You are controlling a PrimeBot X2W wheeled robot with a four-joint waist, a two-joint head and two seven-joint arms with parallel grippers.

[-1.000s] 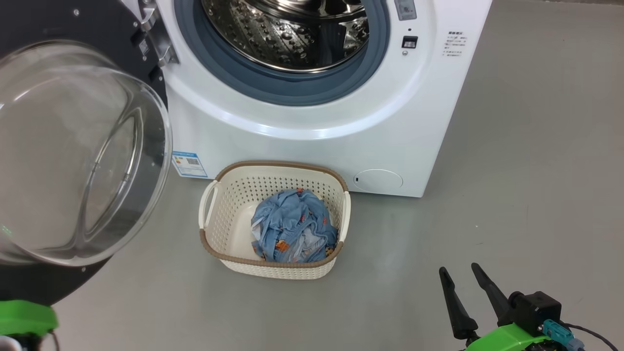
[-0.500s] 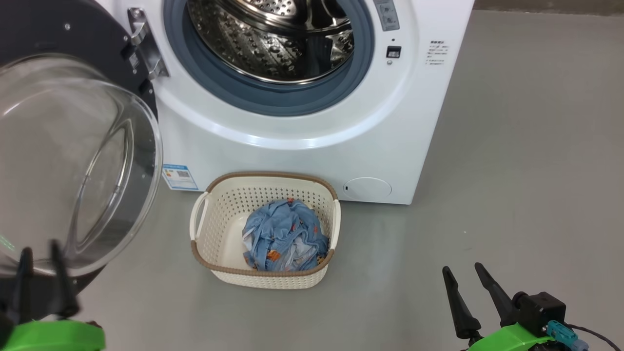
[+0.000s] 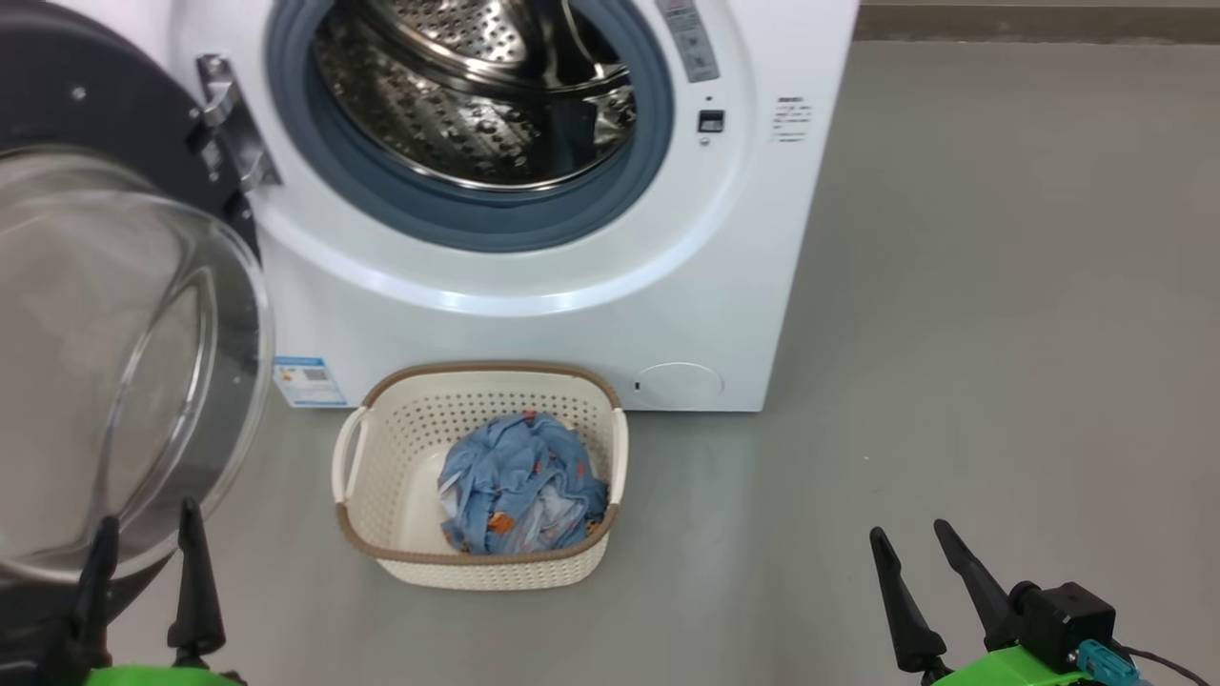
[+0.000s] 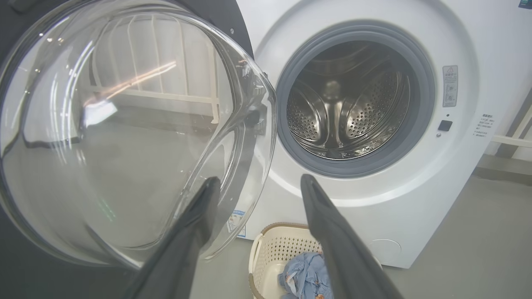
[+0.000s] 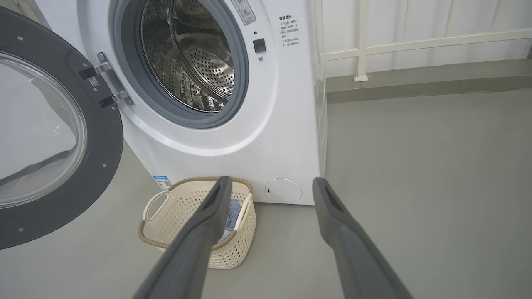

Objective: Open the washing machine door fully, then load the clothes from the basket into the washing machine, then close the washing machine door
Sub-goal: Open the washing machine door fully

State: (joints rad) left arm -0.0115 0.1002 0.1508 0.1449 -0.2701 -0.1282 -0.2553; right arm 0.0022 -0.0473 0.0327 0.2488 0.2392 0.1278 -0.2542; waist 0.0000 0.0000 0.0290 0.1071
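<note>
Head view: washing machine door point(image 3: 114, 362) cropped at left edge.

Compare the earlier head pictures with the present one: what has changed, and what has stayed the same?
The left hand has moved further into the lower left of the head view, open and holding nothing. The whole picture slid left and down, so the camera moved, not the things. Unchanged: the right hand open at the lower right, the clothes in the basket, the washing machine door open.
</note>
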